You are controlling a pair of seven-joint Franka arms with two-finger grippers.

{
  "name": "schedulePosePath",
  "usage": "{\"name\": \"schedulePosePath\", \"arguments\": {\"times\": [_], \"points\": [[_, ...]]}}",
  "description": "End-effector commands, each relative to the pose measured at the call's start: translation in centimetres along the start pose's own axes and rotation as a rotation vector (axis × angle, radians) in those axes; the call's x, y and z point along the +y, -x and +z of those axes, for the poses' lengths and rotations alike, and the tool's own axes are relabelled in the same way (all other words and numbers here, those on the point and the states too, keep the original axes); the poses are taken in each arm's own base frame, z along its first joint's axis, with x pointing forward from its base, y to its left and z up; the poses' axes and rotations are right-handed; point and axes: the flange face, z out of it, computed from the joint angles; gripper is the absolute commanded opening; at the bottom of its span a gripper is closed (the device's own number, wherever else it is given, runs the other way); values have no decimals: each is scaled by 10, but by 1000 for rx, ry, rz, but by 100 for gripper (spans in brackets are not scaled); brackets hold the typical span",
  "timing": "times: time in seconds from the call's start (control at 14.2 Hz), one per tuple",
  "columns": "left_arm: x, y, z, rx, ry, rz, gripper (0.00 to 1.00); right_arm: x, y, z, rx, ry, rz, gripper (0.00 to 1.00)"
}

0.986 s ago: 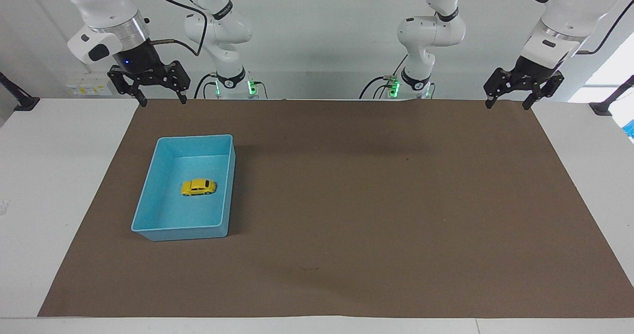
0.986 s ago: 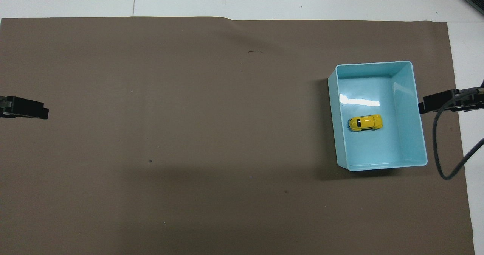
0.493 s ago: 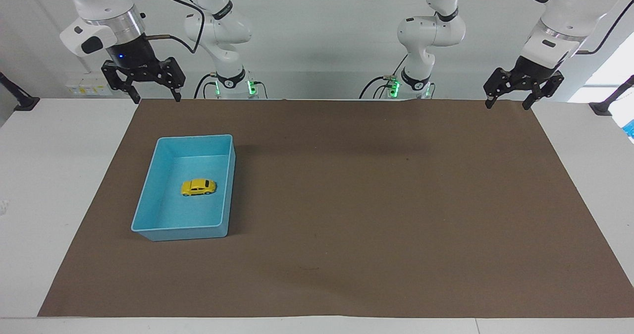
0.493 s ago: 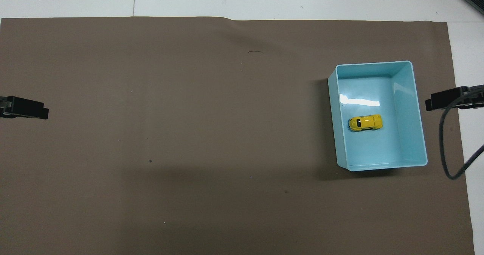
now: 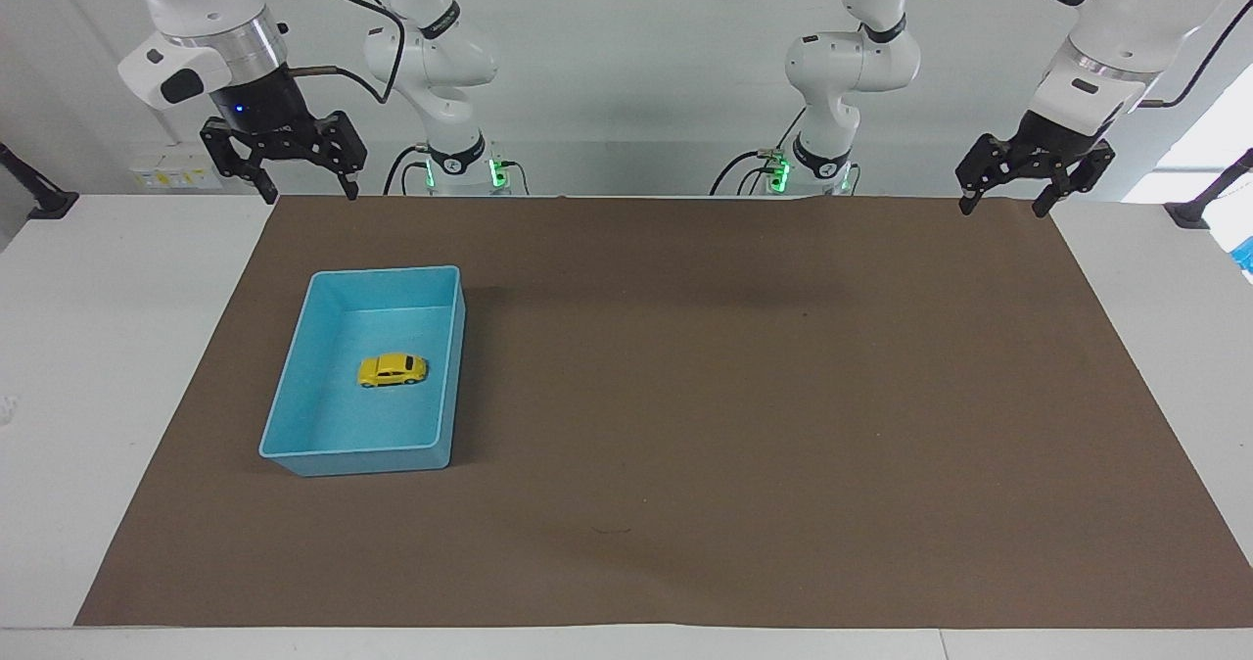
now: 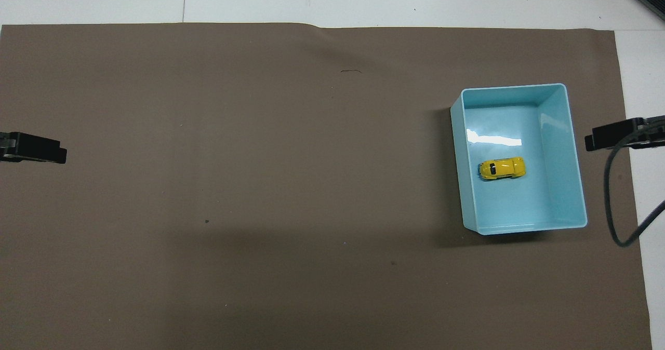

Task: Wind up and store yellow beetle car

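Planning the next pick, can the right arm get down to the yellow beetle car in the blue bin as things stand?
Probably yes. The yellow beetle car sits alone in the open-topped blue bin at the right arm's end, and the right gripper hangs open and empty, with nothing between them.

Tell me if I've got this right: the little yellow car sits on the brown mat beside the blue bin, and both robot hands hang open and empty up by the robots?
Not quite. The yellow beetle car sits inside the blue bin, on its floor, not on the brown mat beside it; the overhead view shows the bin's walls all around it. The rest holds: the left gripper and right gripper hang empty with jaws open.
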Motion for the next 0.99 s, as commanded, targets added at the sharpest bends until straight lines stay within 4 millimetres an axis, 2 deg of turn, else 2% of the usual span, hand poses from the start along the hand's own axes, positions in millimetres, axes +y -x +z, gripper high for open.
{"name": "schedulePosePath", "arguments": {"times": [0.0, 0.92], "points": [[-3, 5, -2, 1, -7, -11, 100, 0, 4, -6, 1, -6, 22, 100], [-3, 4, -2, 1, -7, -11, 100, -5, 3, -7, 10, -9, 8, 100]]}}
